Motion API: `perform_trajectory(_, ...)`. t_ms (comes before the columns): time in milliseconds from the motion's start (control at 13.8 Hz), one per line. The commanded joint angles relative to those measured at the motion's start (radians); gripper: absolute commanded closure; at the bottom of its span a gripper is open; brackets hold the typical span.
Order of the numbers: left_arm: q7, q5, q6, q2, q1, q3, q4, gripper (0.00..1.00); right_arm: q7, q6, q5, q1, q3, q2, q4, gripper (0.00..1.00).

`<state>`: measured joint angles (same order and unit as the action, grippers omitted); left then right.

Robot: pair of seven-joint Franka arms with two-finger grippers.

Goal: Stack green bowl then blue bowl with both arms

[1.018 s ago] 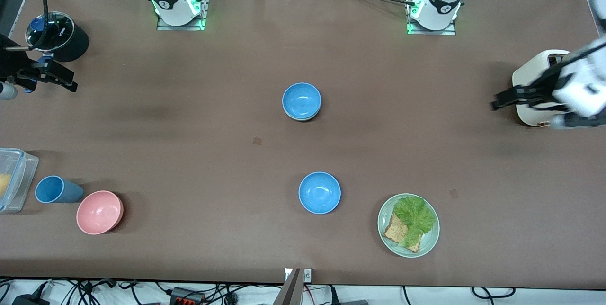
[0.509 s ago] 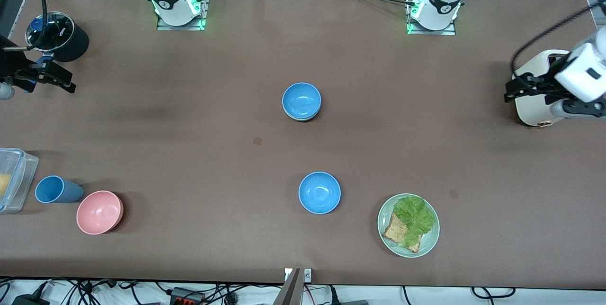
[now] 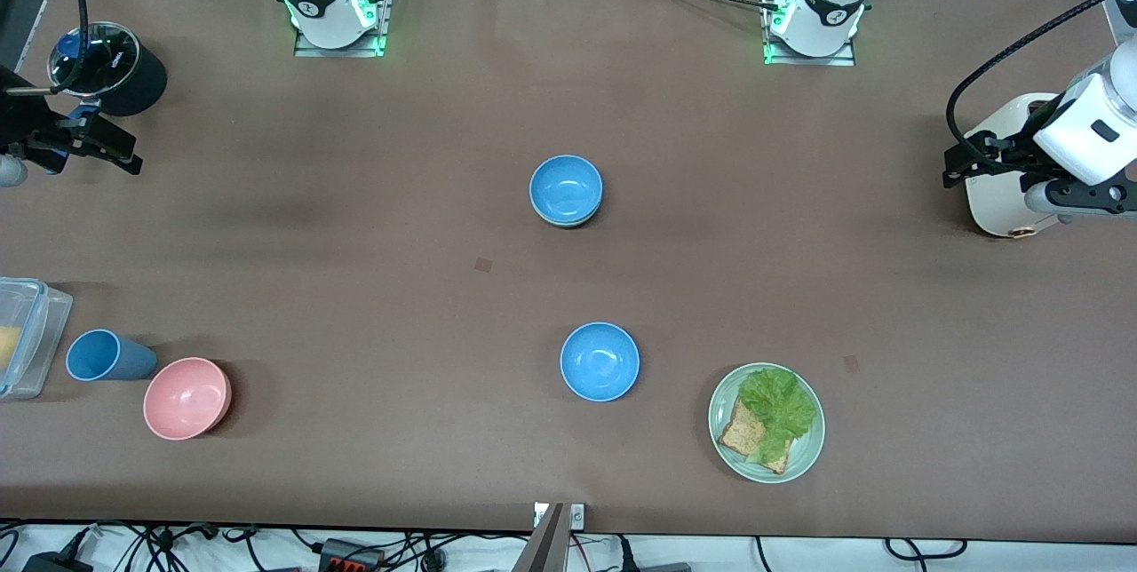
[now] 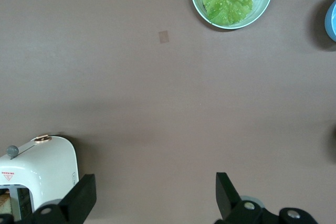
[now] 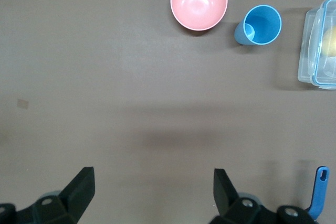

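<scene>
A blue bowl [image 3: 566, 186] sits nested in the green bowl [image 3: 568, 222] at the table's middle; only a thin pale-green rim shows beneath it. A second blue bowl [image 3: 600, 361] stands alone, nearer the front camera; its edge shows in the left wrist view [image 4: 332, 20]. My left gripper [image 3: 958, 165] is open and empty in the air by the toaster [image 3: 999, 190] at the left arm's end, as its wrist view [image 4: 156, 198] shows. My right gripper [image 3: 129, 154] is open and empty at the right arm's end, over bare table in its wrist view [image 5: 152, 192].
A pale-green plate [image 3: 804, 456] with lettuce and toast lies beside the lone blue bowl. A pink bowl [image 3: 186, 398], blue cup [image 3: 102, 355] and clear container [image 3: 27, 337] sit at the right arm's end. A black pot [image 3: 111, 66] stands near the right gripper.
My left gripper has moved and turned only a little, still by the toaster at the left arm's end. The right gripper has shifted only slightly. The bowls have not moved.
</scene>
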<state>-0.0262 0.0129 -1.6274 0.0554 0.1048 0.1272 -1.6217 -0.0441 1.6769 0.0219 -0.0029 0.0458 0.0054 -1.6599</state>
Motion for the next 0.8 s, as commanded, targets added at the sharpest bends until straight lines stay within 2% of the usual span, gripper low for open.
perform_trajectory(0,0.006,0.016,0.0,-0.022,0.004,0.002,-0.015,0.0,0.007,-0.013,0.015,0.008,0.0,-0.005,0.006,0.0)
perform_trajectory(727,0.014,0.018,0.006,-0.011,0.004,0.002,-0.012,0.0,0.006,-0.011,0.015,0.006,0.0,-0.004,0.006,0.0)
